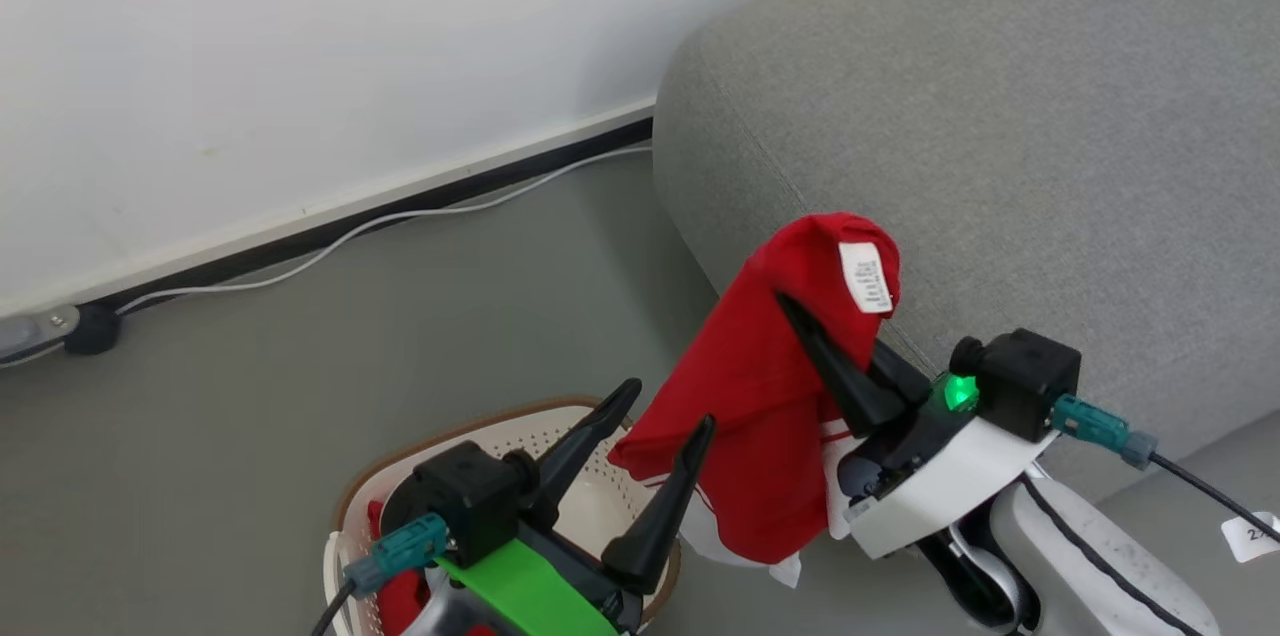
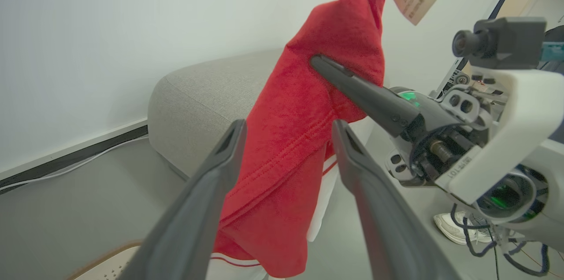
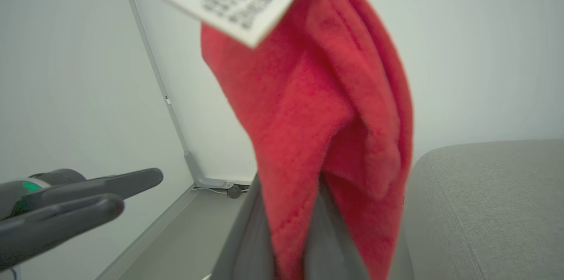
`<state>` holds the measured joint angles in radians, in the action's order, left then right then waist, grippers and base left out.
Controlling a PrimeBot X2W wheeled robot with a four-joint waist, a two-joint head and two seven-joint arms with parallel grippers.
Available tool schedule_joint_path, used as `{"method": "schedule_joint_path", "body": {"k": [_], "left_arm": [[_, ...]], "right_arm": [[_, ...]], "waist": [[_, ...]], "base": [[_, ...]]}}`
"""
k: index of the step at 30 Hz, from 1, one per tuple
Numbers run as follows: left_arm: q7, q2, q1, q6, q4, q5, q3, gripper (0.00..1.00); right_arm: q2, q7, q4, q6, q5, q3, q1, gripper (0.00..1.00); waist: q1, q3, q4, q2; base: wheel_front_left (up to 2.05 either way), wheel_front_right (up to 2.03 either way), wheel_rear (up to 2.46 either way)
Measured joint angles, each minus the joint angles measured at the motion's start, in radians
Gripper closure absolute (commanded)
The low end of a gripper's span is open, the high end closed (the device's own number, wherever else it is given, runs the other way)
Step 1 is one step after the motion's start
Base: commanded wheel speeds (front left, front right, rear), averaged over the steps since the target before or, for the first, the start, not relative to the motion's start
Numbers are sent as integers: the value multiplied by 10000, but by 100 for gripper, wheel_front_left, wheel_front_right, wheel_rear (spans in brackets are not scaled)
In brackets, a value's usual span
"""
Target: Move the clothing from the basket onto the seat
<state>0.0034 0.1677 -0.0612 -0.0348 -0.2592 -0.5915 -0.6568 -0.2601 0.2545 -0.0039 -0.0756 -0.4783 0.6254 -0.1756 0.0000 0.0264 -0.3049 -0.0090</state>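
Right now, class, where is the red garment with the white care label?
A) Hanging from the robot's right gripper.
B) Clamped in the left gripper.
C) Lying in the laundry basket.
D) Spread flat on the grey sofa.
A: the right gripper is shut on the red garment, which hangs beside the grey sofa, while the left gripper stands open over the laundry basket.

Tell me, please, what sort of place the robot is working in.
Likely a home-style living room, perhaps a staged one: a grey fabric sofa, a laundry basket on the floor, and a red garment held up by the right gripper.
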Motion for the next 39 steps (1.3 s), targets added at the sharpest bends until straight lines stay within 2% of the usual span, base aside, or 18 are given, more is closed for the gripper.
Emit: {"method": "schedule_joint_path", "body": {"k": [6, 12, 19, 25, 29, 31, 32, 35, 39], "left_arm": [[71, -157, -57, 0, -48, 58, -313, 0], [372, -163, -263, 0, -46, 105, -462, 0], [853, -82, -511, 59, -109, 447, -577, 0], [1120, 8, -635, 167, -284, 510, -598, 0], [1250, 73, -731, 171, -499, 616, -750, 0], [1290, 107, -856, 169, -616, 663, -767, 0], [1292, 199, -979, 169, -742, 688, -702, 0], [1290, 433, -1056, 174, -947, 826, -341, 0], [1292, 644, -1325, 178, -1160, 1127, -119, 0]], "right_arm": [[-121, 0, -290, 487, -249, -1160, -12, 100], [46, 0, -165, 878, -811, -2355, -363, 100], [-324, -79, 940, 1394, -1248, -3883, -2291, 100], [-717, -395, 1605, 1592, -1653, -5173, -4427, 100], [-1618, -642, 1987, 1833, -1918, -6424, -5825, 100], [-2259, -765, 2119, 1845, -1887, -6884, -6463, 100], [-2878, -907, 2190, 1847, -1789, -7173, -7102, 100], [-3542, -1181, 2180, 1845, -1402, -7099, -8117, 100], [-4242, -1607, 2385, 1831, -593, -6441, -8810, 100]], "waist": [[0, 807, -452, 0], [0, 1579, -535, 0], [1, 2578, -235, 0], [1, 3303, 391, 0], [1, 3808, 856, 0], [1, 4076, 1082, 0], [1, 4357, 1288, 0], [1, 4818, 1534, 0], [2, 5468, 1704, 0]], "base": [[0, 0, 0], [0, 0, 0], [0, 0, 0], [0, 0, 0], [0, 0, 0], [0, 0, 0], [0, 0, 0], [0, 0, 0], [0, 0, 0]]}}
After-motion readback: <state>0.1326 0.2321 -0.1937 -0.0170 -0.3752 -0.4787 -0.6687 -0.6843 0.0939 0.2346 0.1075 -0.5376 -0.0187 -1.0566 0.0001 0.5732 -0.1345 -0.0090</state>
